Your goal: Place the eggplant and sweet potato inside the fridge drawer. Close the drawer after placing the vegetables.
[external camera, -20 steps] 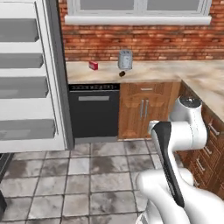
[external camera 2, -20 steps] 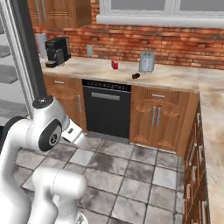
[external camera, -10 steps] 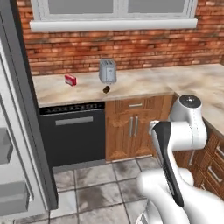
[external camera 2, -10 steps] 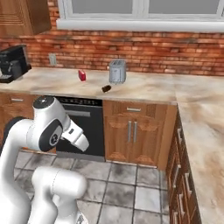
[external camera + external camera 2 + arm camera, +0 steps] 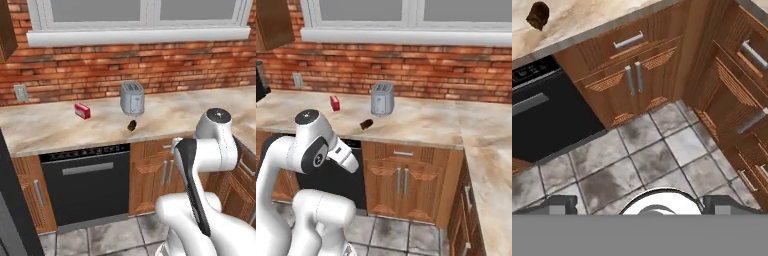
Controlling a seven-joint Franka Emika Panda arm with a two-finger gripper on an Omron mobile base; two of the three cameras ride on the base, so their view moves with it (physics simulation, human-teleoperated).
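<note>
Pincer (image 5: 640,202): two dark finger tips (image 5: 559,202) at the lower edge of the hand view, set far apart, at full spread. Nothing between them, nothing touched. Directed down at the grey tiled floor (image 5: 637,150), which lies well beyond the tips.

Sweet potato (image 5: 538,15): small brown lump, at the far upper left from the pincer in the hand view, well apart from it. Lies on the beige stone counter (image 5: 60,127), near the front edge, above the joint between dishwasher and cupboard. In the base views it sits just in front of the toaster, apart from it (image 5: 132,125) (image 5: 366,123).

Toaster (image 5: 132,98): silver, upright, on the counter near the brick wall, beyond the sweet potato.

Red box (image 5: 82,110): small, red and white, on the counter to the left of the toaster, well apart from the pincer.

Dishwasher (image 5: 547,115): black front, under the counter, up and left of the pincer.

Wooden cupboard (image 5: 634,82): two doors with metal handles, drawer above, straight ahead of the pincer.
</note>
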